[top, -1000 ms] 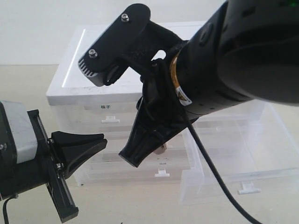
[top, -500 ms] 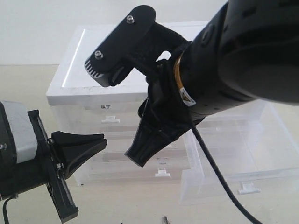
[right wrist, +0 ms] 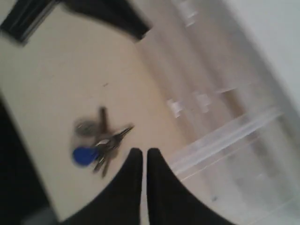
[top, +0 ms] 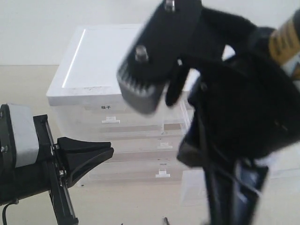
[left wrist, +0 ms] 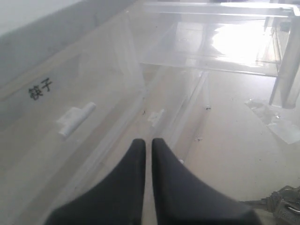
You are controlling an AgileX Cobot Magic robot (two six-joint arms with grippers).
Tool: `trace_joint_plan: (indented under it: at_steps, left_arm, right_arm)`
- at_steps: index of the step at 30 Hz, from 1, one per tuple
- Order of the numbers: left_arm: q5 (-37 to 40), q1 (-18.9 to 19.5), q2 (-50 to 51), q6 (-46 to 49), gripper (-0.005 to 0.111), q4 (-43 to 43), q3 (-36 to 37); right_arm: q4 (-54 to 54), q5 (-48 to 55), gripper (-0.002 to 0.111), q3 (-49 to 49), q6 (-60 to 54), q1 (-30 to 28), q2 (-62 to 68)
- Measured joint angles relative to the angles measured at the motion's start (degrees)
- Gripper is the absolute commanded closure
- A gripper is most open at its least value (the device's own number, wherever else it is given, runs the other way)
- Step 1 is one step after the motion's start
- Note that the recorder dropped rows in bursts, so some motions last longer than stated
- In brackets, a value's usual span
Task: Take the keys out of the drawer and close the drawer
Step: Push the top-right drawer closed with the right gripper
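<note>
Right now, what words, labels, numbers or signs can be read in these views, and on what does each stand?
"筷子": black characters on the label strip of the upper-left half-width drawer.
Marks on the full-width drawers' label strips: too small to read.
Yellow sticker on the right arm: blurred, unreadable.
Blue tag on the keys: no text discernible.

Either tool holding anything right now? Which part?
Nothing held. The left tool and right tool are both shut with nothing between the tips; the keys lie loose on the table.
</note>
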Motion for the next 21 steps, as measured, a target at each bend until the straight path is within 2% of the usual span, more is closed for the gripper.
trace_joint_plan:
  at_steps: [3,5,14,21]
  left_arm:
    - [0.0,0.0,0.0,-0.23,0.102,0.0,0.0]
    - [0.0,0.0,0.0,-0.23,0.102,0.0,0.0]
    - [1.41,0.0,0.0,-0.23,0.102,0.0,0.0]
    - [1.41,0.0,0.0,-0.23,0.102,0.0,0.0]
  right_arm:
    - [8.58,5.81,0.108,0.0,-9.04,0.0,-1.08]
    - [9.89,6.39,0.108,0.57,-10.76,0.0,-1.67]
    - [-3.96,6.21,0.108,16.02,-7.3,0.0,-1.96]
    - [-16.16,0.18,0.108,17.72,1.45,0.08,-1.96]
